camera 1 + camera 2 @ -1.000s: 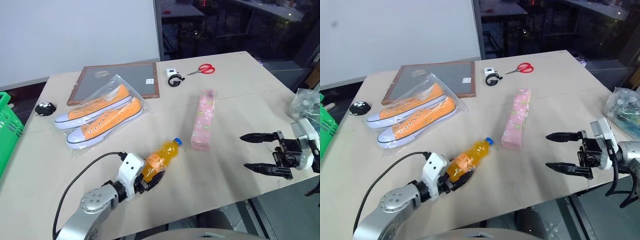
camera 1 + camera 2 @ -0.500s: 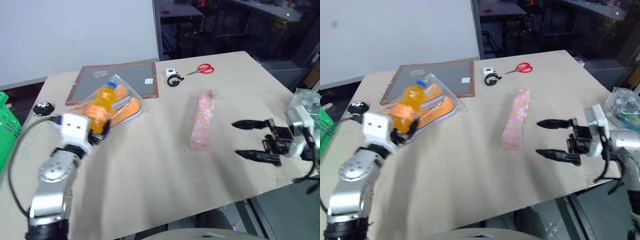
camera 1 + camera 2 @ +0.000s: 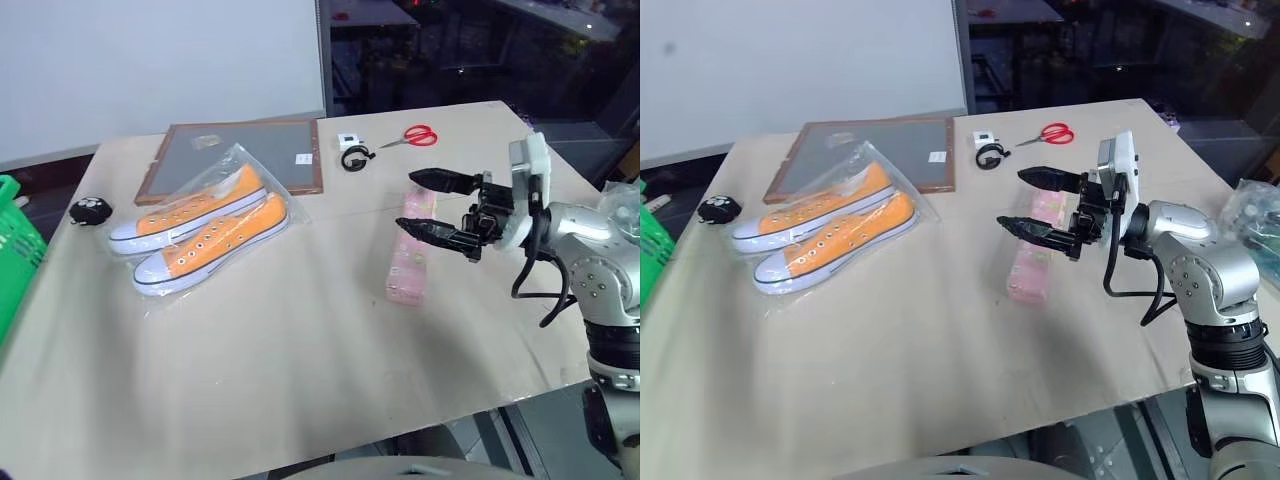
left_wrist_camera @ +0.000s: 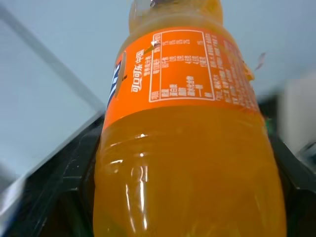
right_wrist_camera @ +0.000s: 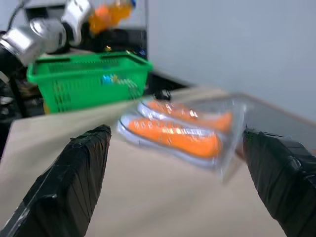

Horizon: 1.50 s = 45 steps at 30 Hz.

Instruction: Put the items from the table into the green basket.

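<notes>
My left gripper [image 5: 93, 17] is shut on the small orange drink bottle [image 4: 187, 163], and the right wrist view shows it holding the bottle up above the green basket [image 5: 64, 91]. The basket's corner also shows at the table's left end [image 3: 12, 240]. My right gripper [image 3: 408, 200] hangs open just above the far end of the long pink packet [image 3: 410, 270], its fingers pointing left. On the table [image 3: 300, 360] lie the orange sneakers in a clear bag [image 3: 200, 230], the brown-framed board [image 3: 235, 150] behind them and the red-handled scissors [image 3: 415, 135] at the far side.
A small black object [image 3: 90, 208] sits near the table's left edge. A small white and black item [image 3: 350, 155] lies beside the scissors. A clear bag of goods [image 3: 625, 200] shows at the right edge, past the table.
My left arm has swung the bottle up and to the left, off the table and out of the head views. My right gripper, still open, has moved left and up over the pink packet.
</notes>
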Motion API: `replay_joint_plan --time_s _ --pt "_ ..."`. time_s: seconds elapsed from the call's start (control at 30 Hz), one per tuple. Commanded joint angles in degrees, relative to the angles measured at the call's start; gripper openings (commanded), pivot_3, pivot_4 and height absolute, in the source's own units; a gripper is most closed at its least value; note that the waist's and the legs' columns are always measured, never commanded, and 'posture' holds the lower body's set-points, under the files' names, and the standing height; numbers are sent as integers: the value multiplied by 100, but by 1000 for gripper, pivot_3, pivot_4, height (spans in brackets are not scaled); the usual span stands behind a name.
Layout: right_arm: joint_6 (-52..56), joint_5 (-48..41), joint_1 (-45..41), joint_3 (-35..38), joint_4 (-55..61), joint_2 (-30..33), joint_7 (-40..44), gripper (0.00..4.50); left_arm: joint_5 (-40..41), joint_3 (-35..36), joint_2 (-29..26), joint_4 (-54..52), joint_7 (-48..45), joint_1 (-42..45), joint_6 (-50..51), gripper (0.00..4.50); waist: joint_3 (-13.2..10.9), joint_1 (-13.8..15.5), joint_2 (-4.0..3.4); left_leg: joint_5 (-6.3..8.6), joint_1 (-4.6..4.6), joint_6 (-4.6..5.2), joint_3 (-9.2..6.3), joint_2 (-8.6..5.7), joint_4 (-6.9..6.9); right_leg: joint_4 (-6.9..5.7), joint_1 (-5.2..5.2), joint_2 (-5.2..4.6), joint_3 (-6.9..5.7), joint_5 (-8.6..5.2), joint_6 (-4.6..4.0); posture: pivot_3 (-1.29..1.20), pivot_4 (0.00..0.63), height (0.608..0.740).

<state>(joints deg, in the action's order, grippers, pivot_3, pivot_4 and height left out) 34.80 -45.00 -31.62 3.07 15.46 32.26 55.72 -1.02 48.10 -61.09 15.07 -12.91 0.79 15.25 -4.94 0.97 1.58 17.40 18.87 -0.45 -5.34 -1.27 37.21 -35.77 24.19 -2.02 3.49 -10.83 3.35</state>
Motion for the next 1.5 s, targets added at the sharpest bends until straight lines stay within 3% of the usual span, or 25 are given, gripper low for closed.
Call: replay_joint_plan --time_s 0.03,0.2,0.5,0.57,0.6,0.8,0.9,1.0,1.1,1.2,1.3,1.5 --pt "127 -414 -168 213 234 -9 52 4500 -98 492 -258 556 -7 -231 -432 3051 12 35 18 0 2 0 -2 0 0 0 0 -1 -3 0 0 136 0 740" --pt "405 -879 -296 220 334 37 190 4500 -66 495 -449 1700 48 -443 -904 3051 61 99 96 1 6 -2 -30 5 3 -2 -6 -2 -35 0 -2 148 0 740" --pt "453 -925 -406 154 254 6 222 4500 74 144 -558 2671 46 -244 -1369 3051 90 201 137 -9 -2 -22 -60 5 17 -5 -29 -4 -68 4 -6 150 0 740" --pt "423 -880 -383 135 249 5 250 4500 182 117 -535 2739 -61 -200 -1418 4117 92 193 135 -10 -3 -25 -62 6 16 -8 -28 -4 -70 4 -7 151 0 740" --pt "403 -854 -369 124 243 0 266 4500 250 96 -515 2753 -143 -165 -1470 4430 93 191 133 -10 -3 -25 -62 6 16 -8 -28 -4 -70 5 -8 151 0 740" --pt "407 -852 -340 180 225 -4 266 4500 385 123 -523 2669 -112 -82 -1610 4430 102 180 114 -11 -3 -26 -60 6 16 -9 -27 -5 -70 5 -9 150 0 740" --pt "319 -671 -260 205 134 134 346 4500 844 244 -314 1896 -359 154 -1551 4430 103 163 114 -11 -4 -26 -61 6 15 -10 -27 -4 -70 5 -9 151 0 740" --pt "252 -565 -119 299 33 244 344 4500 2073 29 306 235 -1238 282 -703 4430 119 248 108 -11 -3 -27 -65 5 19 -9 -34 -12 -77 6 -10 151 0 740" --pt "-30 -195 182 334 -172 429 411 4500 3058 -829 928 -1913 -1699 -249 646 4430 168 282 78 -11 -3 -25 -58 -8 22 1 -47 -31 -71 6 -10 148 0 740" --pt "-309 119 398 327 -391 574 482 4500 3812 -1699 1512 -3217 -1341 -150 1784 4430 188 279 58 -10 -7 -22 -46 -21 24 1 -49 -39 -58 6 -8 126 0 740" --pt "-581 408 573 329 -522 672 530 4500 3992 -2904 2106 -4081 -1104 16 2439 4430 191 241 50 -11 -15 -21 -39 -11 30 -10 -49 -19 -48 6 -8 90 0 740" --pt "-628 542 1028 548 -201 792 304 4500 3825 -4420 2977 -4523 -785 438 2963 4430 210 -1 14 -11 -24 -22 -31 8 30 -15 -52 8 -37 6 -11 18 0 740"
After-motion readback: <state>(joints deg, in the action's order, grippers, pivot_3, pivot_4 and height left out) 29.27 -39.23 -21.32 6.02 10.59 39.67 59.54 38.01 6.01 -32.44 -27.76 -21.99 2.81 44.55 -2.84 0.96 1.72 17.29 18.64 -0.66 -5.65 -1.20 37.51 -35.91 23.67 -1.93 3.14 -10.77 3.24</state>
